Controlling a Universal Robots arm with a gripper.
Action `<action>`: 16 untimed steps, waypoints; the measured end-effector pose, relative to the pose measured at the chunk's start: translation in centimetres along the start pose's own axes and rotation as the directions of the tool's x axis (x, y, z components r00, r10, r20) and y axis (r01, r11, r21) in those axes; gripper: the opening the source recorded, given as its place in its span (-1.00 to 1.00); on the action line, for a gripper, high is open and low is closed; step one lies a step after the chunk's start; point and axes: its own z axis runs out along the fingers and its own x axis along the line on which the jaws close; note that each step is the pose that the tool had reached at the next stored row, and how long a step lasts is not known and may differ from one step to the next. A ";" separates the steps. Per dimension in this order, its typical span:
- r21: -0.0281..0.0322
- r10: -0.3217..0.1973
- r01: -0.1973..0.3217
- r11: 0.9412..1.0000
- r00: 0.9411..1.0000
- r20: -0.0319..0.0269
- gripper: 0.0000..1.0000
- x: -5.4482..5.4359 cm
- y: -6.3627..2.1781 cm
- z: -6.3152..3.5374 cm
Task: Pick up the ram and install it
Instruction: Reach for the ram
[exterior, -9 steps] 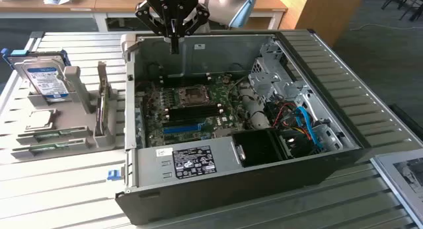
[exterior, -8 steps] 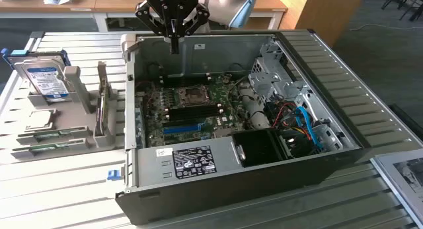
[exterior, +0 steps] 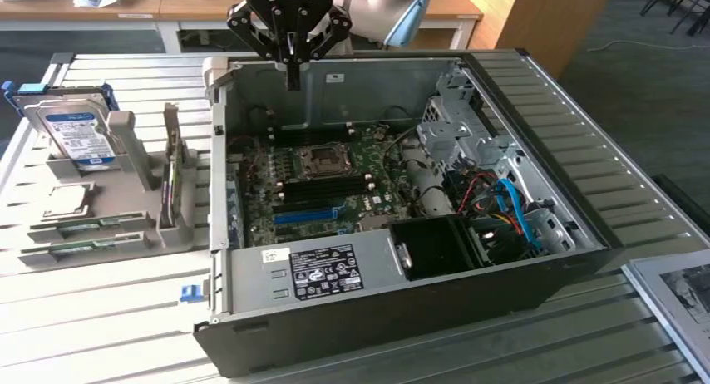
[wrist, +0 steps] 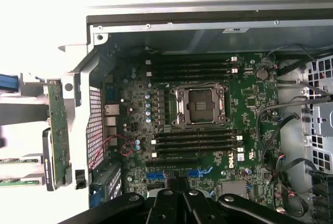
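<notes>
On the exterior view's left, a gray holder (exterior: pixel 133 238) sits on the table (exterior: pixel 111 334). A silver hard drive (exterior: pixel 72 135) with a blue and white label leans up at the far end of the holder. In front of it lies a small square chip (exterior: pixel 65 203). Two green sticks (exterior: pixel 86 238), the ram, lie flat at the near end.

An expansion card is in this holder too, on the side next to the computer. It is a long, thin green card, and it stands up on its edge. Nothing is touching it. A small blue clip (exterior: pixel 191 292) lies on the table near the computer's corner.

Next comes the big black computer box (exterior: pixel 367 317). It lies on its side with the cover off, so you can see in. The pincer (exterior: pixel 292 78) hangs over the far edge of the box, well apart from the ram. Its two fingers are pressed together, and there is nothing between them.

Inside the box is the green main board (exterior: pixel 322 184), with a square socket (exterior: pixel 325 158) in the middle. Long black slots (wrist: pixel 192 140) lie beside the socket, and a blue slot (exterior: pixel 305 215) lies nearer the front. More to the exterior view's right are a black block (exterior: pixel 438 247) and blue and red wires (exterior: pixel 505 205).
</notes>
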 end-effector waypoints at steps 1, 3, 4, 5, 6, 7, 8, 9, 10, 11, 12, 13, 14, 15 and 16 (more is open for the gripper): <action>0.000 0.000 0.000 1.000 1.000 0.000 -0.80 0.0 0.00 0.00; 0.000 0.000 0.000 1.000 1.000 0.000 -0.80 0.1 0.00 0.00; 0.000 0.000 0.000 1.000 1.000 0.000 -0.80 0.2 -0.01 -0.01; 0.000 0.000 0.000 1.000 1.000 0.000 -0.80 0.2 -0.02 -0.01; 0.000 0.000 0.000 1.000 1.000 0.000 -0.80 0.4 -0.03 -0.01; 0.000 0.000 0.000 1.000 1.000 0.000 -0.80 0.5 -0.03 -0.01; 0.000 0.000 0.000 1.000 1.000 0.000 -0.80 0.6 -0.04 -0.01; 0.000 0.000 0.000 1.000 1.000 0.000 -0.80 0.8 -0.06 -0.02; 0.000 0.000 0.000 1.000 1.000 0.000 -0.80 0.9 -0.07 -0.02; 0.000 0.000 0.000 1.000 1.000 0.000 -0.80 1.1 -0.08 -0.02; 0.000 0.000 0.000 1.000 1.000 0.000 -0.80 1.3 -0.09 -0.03; 0.000 0.000 0.000 1.000 1.000 0.000 -0.80 1.5 -0.11 -0.03; 0.000 0.000 0.000 1.000 1.000 0.000 -0.80 1.7 -0.13 -0.03; 0.000 0.000 0.000 1.000 1.000 0.000 -0.80 1.9 -0.14 -0.03; 0.000 0.000 0.000 1.000 1.000 0.000 -0.80 2.1 -0.16 -0.04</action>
